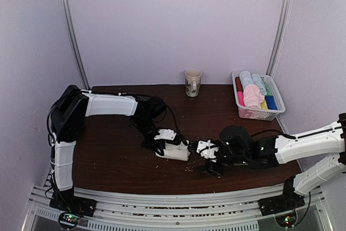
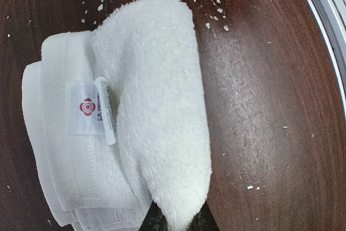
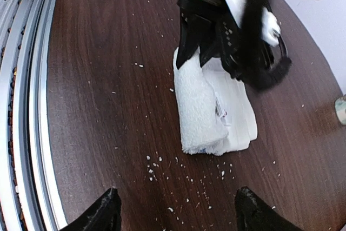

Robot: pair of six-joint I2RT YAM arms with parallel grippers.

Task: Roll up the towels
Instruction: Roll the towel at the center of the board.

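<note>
One cream-white terry hand towel (image 2: pixel 157 112), half rolled, midway across dark brown wooden table (image 1: pixel 108 150). Expect light, limp, springy handling. Left gripper (image 2: pixel 178 221): pinched onto roll end. Right gripper (image 3: pixel 177 201): spread wide, empty, nearby. Take hold across thick folded edge.

Was just pale lilac walls (image 1: pixel 173 20) all round, metal poles (image 1: pixel 73 31) up the corners, dark wood bench (image 1: pixel 108 150) speckled with crumbs (image 3: pixel 157 166).
</note>
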